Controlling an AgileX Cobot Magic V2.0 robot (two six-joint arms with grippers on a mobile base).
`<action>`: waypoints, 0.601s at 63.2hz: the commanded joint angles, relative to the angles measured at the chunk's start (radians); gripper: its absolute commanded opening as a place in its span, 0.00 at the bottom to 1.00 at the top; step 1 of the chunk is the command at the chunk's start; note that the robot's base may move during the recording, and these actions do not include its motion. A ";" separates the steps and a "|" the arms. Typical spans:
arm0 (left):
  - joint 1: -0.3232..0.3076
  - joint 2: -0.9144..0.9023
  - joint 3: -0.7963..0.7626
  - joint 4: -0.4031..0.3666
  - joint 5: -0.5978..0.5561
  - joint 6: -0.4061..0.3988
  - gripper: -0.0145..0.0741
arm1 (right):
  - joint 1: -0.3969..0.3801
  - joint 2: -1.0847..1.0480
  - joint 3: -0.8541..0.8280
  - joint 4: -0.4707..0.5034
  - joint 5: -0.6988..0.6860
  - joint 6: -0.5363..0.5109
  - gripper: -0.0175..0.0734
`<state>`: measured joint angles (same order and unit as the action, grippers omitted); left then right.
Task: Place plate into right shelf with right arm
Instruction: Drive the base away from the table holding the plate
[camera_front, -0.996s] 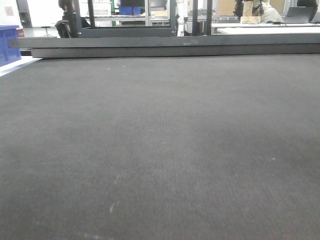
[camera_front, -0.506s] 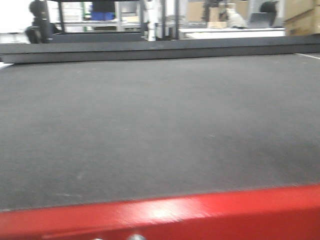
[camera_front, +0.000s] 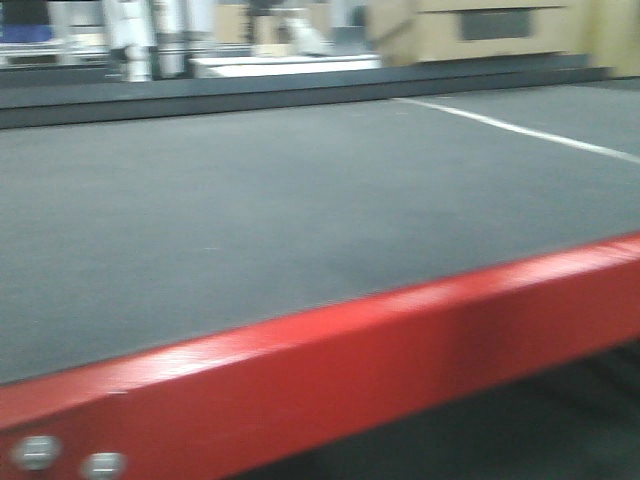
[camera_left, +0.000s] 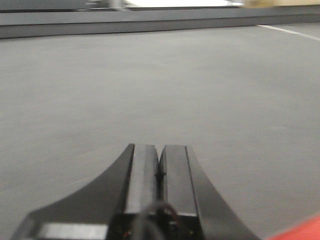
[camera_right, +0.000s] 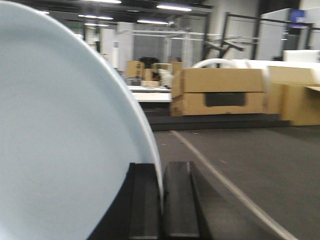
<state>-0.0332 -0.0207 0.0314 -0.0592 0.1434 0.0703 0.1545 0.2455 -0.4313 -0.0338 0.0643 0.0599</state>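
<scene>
The pale blue-white plate (camera_right: 65, 140) stands on edge and fills the left half of the right wrist view. My right gripper (camera_right: 161, 167) is shut on its rim, one dark finger on each side. My left gripper (camera_left: 159, 150) is shut with nothing between its fingers, and hovers low over the grey table top (camera_left: 150, 85). The right shelf is out of view. Neither gripper shows in the front view.
The red-framed table (camera_front: 330, 350) with its grey top (camera_front: 250, 200) fills the front view, its red edge running across the lower part. A white line runs across the grey top. Beyond lie a dark ledge, cardboard boxes (camera_right: 220, 92) and distant white tables (camera_front: 280, 65).
The front view has swung and pulled back: the table's red front edge has come into sight and now slants across the frame, and the background has slid left.
</scene>
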 joint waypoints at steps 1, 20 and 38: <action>-0.006 -0.002 0.008 -0.004 -0.084 0.003 0.11 | -0.006 0.008 -0.029 -0.010 -0.103 -0.009 0.25; -0.006 -0.002 0.008 -0.004 -0.084 0.003 0.11 | -0.006 0.008 -0.029 -0.010 -0.103 -0.009 0.25; -0.006 -0.002 0.008 -0.004 -0.084 0.003 0.11 | -0.006 0.008 -0.029 -0.010 -0.103 -0.009 0.25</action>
<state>-0.0332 -0.0207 0.0314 -0.0592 0.1434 0.0703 0.1545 0.2455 -0.4313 -0.0338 0.0628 0.0599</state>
